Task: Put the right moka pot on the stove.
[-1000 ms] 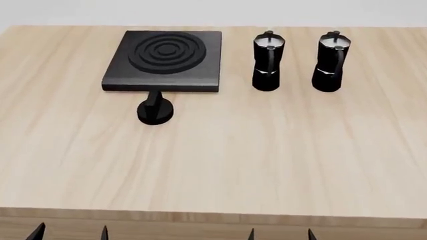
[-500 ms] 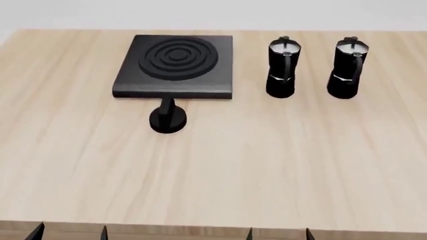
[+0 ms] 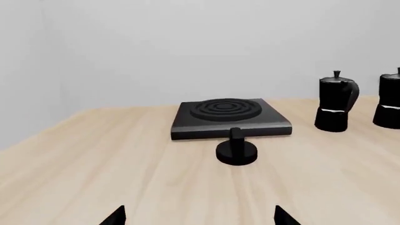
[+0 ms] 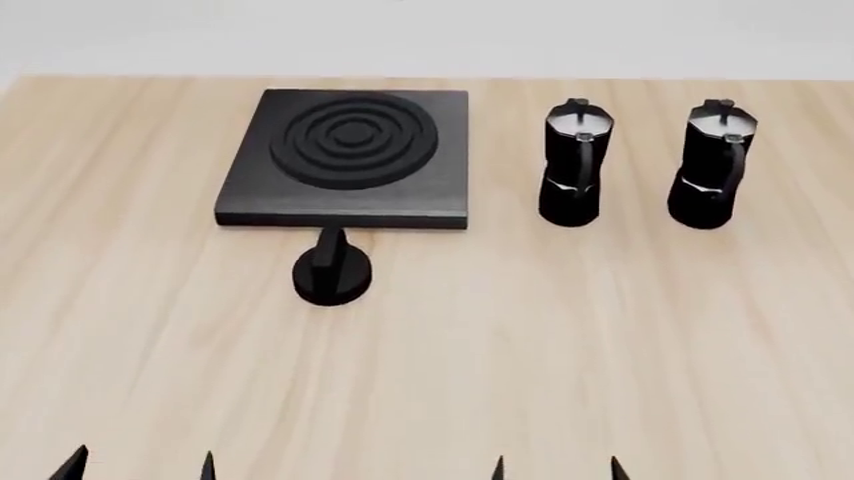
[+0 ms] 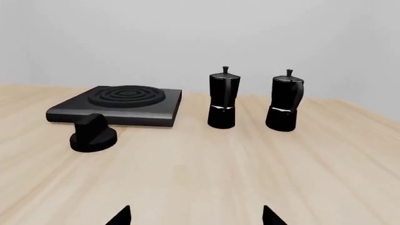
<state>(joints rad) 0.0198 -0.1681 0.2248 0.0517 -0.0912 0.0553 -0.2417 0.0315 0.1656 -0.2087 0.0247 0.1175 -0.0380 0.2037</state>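
Note:
Two black moka pots stand upright side by side at the back right of the wooden table. The right moka pot (image 4: 715, 165) (image 5: 285, 104) (image 3: 388, 101) is the outer one; its twin (image 4: 575, 162) (image 5: 222, 101) (image 3: 335, 101) stands left of it. The stove (image 4: 347, 157) (image 3: 228, 118) (image 5: 119, 106) is a flat black slab with a ringed burner, left of both pots. My left gripper (image 4: 139, 468) (image 3: 198, 218) and right gripper (image 4: 555, 468) (image 5: 195, 216) are open, only their fingertips showing, low over the near table, far from the pots.
A small round black knob (image 4: 331, 271) (image 3: 235, 149) (image 5: 92, 133) lies just in front of the stove. The light wooden table (image 4: 534, 340) stretches bare between my grippers and the pots. A plain pale wall stands behind the table.
The head view has shifted: stove, knob and pots sit lower in the picture than one second ago, and the table's front edge has dropped out of view. Both grippers keep their places.

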